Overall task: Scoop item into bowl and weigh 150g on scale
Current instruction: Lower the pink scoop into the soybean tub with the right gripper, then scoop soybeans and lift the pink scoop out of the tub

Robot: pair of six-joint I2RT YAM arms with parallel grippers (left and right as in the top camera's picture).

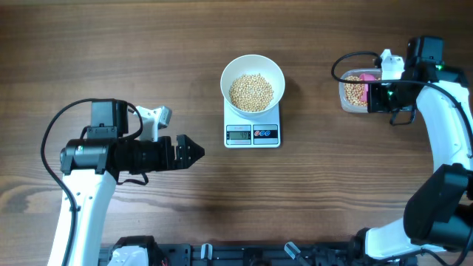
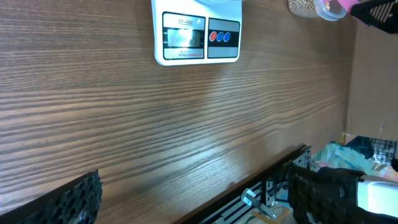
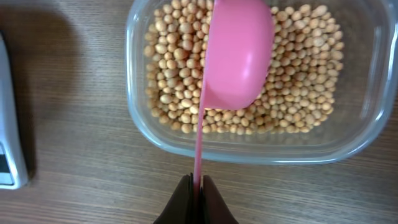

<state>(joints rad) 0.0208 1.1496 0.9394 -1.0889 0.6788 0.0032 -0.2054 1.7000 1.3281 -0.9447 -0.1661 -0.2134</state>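
Pink scoop (image 3: pixel 239 56) pinched in R gripper (image 3: pixel 198 183), over beans (image 3: pixel 168 68).

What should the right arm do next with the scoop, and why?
Probably dip the pink scoop into the beans in the clear container: the right gripper holds it above them, no beans showing on it. I cannot read the scale display.

Wood-grain table (image 1: pixel 148 74), glossy white bowl (image 1: pixel 277 74), clear plastic container (image 3: pixel 249 152), smooth pink scoop (image 3: pixel 239 56).

Tan beans (image 1: pixel 251 91) in white bowl (image 1: pixel 228 77) atop scale (image 1: pixel 252 135)
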